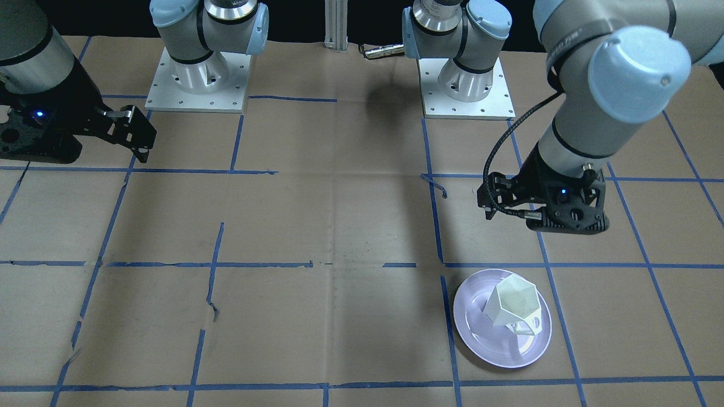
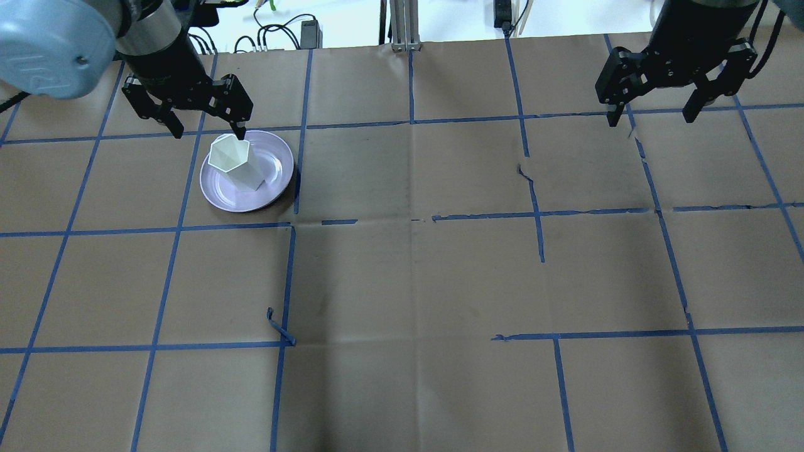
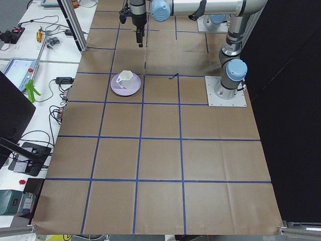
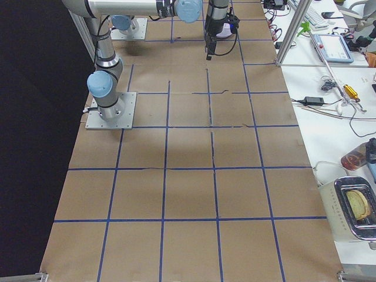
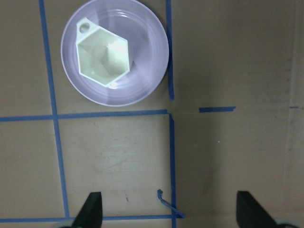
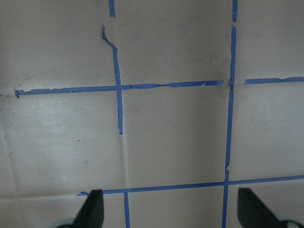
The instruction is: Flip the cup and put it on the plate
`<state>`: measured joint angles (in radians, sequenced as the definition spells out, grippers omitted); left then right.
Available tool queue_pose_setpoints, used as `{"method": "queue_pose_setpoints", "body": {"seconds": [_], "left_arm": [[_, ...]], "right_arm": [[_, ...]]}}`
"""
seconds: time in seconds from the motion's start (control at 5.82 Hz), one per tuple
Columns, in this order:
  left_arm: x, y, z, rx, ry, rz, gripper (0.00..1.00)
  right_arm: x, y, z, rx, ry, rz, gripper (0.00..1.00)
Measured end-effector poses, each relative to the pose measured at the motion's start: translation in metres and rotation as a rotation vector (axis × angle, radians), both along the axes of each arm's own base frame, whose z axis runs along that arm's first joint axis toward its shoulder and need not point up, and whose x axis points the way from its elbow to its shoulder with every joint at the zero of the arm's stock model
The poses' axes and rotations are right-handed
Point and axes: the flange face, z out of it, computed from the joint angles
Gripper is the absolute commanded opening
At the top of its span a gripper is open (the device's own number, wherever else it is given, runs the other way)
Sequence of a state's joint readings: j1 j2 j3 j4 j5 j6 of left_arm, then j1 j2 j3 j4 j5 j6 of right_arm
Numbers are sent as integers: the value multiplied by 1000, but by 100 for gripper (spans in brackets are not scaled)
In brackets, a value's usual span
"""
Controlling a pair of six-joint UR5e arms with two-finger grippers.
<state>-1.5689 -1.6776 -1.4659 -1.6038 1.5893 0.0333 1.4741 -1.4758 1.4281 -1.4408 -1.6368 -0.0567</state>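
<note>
The white faceted cup (image 2: pixel 233 162) stands upright, mouth up, on the lavender-white plate (image 2: pixel 276 172) at the far left of the table. Its handle faces the camera in the front-facing view, where cup (image 1: pixel 513 308) and plate (image 1: pixel 486 345) also show. In the left wrist view the cup (image 5: pixel 103 59) sits a little left of the plate's (image 5: pixel 145 78) middle. My left gripper (image 2: pixel 209 134) is open and empty, raised above the table just beyond the plate; its fingertips (image 5: pixel 92 209) frame bare paper. My right gripper (image 2: pixel 651 119) is open and empty, high at the far right.
Brown paper with a blue tape grid covers the table (image 2: pixel 414 276). A curled loose end of tape (image 2: pixel 279 326) sticks up in front of the plate. Two arm bases (image 1: pixel 198 79) and an aluminium post (image 2: pixel 405 25) stand at the table's edges.
</note>
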Motion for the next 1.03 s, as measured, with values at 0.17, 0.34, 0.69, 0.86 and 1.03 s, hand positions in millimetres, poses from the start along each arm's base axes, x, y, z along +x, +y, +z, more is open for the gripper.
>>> {"method": "queue_pose_setpoints", "body": {"seconds": [0.17,0.34,0.69,0.86,1.03], "left_arm": [[-24,21,13,6,-2,0,99],[-33,29,17,12,-6,-5,99],[-37,31,16,18,-6,-7,99],[-37,31,15,19,-6,-7,99],[-38,31,15,19,-5,-7,99]], "right_arm": [[0,0,0,0,0,0,100],[0,0,0,0,0,0,100],[0,0,0,0,0,0,100],[0,0,0,1,0,0,100],[0,0,0,0,0,0,100]]}}
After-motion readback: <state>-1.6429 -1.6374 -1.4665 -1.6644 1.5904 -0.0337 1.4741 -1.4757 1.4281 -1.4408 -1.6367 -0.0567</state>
